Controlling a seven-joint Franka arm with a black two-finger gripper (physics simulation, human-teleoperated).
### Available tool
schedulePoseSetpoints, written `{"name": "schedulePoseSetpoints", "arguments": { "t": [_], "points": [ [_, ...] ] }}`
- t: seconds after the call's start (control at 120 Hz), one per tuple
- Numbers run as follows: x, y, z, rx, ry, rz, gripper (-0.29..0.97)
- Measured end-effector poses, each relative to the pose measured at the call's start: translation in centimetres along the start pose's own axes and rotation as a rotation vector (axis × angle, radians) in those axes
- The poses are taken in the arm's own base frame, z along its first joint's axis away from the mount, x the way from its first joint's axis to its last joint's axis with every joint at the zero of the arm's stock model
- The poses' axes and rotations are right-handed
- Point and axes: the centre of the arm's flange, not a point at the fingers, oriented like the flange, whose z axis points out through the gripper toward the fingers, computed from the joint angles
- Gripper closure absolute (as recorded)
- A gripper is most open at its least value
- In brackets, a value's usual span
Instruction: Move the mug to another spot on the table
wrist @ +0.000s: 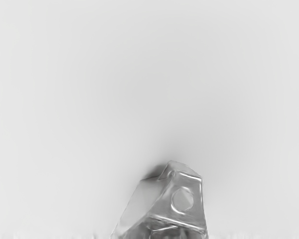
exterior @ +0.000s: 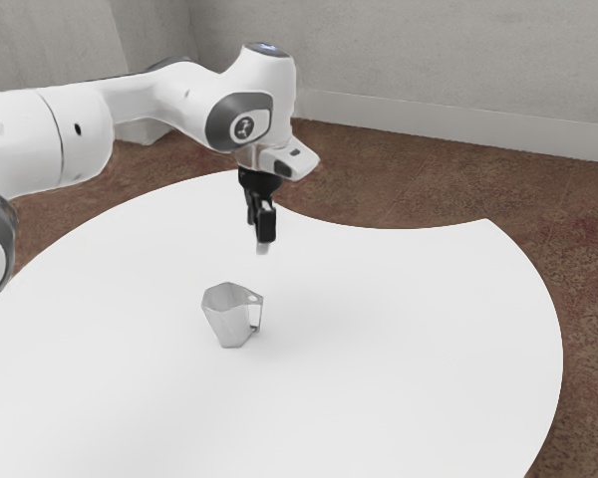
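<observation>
Mug [exterior: 233, 314], exterior view: inside bottom is hidden behind the near wall. Wrist view: the mug's lowest part is cut off by the picture's edge, the strip there is smeared, and the rim can't be made out. Surface [exterior: 429, 349]: the near edge and the edge toward the exterior view's left run out of frame, and the floor beneath is hidden. Arm [exterior: 40, 139]: base and rear links are cut off at the exterior view's left, with one grey joint half out of frame.
</observation>
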Motion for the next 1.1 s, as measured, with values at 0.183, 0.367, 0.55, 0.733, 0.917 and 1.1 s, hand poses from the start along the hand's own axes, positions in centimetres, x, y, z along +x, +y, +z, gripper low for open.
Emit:
{"name": "schedulePoseSetpoints", "arguments": {
  "t": [0.183, 0.367, 0.55, 0.733, 0.917, 1.1],
  "points": [
    [-4.3, 1.7, -8.7, 0.001, 0.103, -0.124, 0.00],
    [-7.9, 3.7, -14.9, 0.019, 0.146, -0.236, 0.00],
    [-14.7, 4.0, -20.3, 0.038, 0.160, -0.403, 0.00],
    [-15.8, 4.1, -20.3, -0.014, 0.142, -0.499, 0.00],
    [-15.4, 5.0, -20.2, -0.044, 0.133, -0.550, 0.00],
    [-15.3, 4.5, -19.8, -0.067, 0.123, -0.603, 0.00]
  ]
}}
